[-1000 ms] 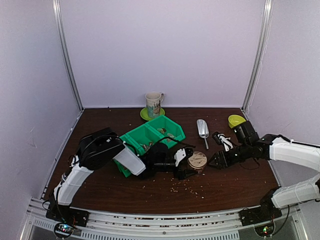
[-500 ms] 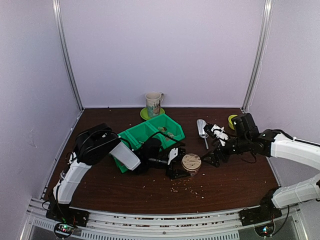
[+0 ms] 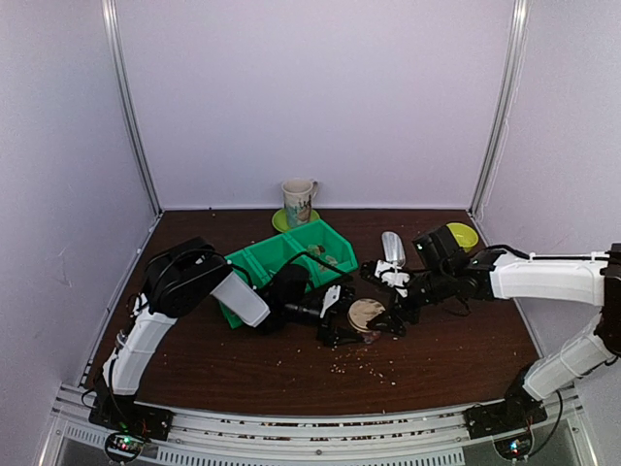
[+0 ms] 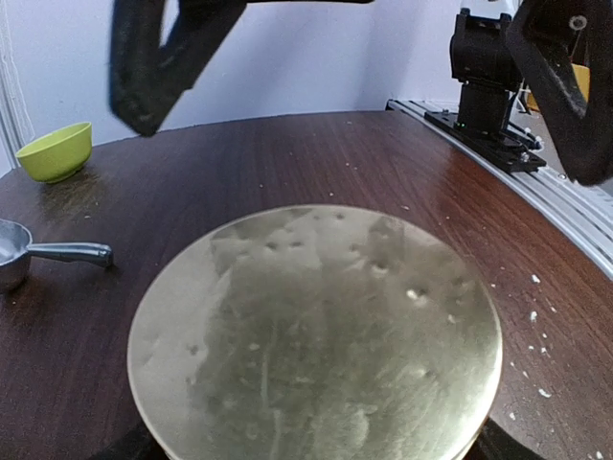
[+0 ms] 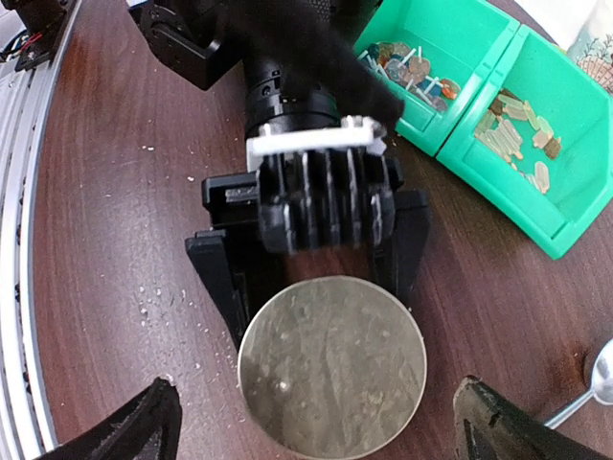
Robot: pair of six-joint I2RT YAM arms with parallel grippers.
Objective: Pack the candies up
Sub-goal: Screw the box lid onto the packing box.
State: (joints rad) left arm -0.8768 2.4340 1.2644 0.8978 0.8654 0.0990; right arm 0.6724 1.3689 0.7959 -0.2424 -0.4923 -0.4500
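Note:
A round tan jar lid [image 3: 366, 315] sits on a jar between my two grippers. My left gripper [image 3: 347, 326] is shut on the jar below the lid; its black fingers [image 5: 218, 280] flank the jar in the right wrist view. The lid [image 4: 316, 335] fills the left wrist view and hides those fingers. My right gripper [image 3: 393, 313] hovers over the lid [image 5: 331, 362], open and empty, with its fingertips [image 5: 134, 431] wide apart on either side. Candies [image 5: 412, 67] in mixed colours lie in a green three-part bin [image 5: 565, 153].
The green bin [image 3: 277, 257] stands behind the left gripper. A metal scoop [image 3: 392, 249], a yellow-green bowl [image 3: 460, 234] and a mug [image 3: 298, 202] on a green saucer stand at the back. Small pale crumbs [image 3: 364, 367] litter the table near the jar.
My right gripper has swung left from beside the jar to above the lid. My left gripper and the jar have shifted slightly left.

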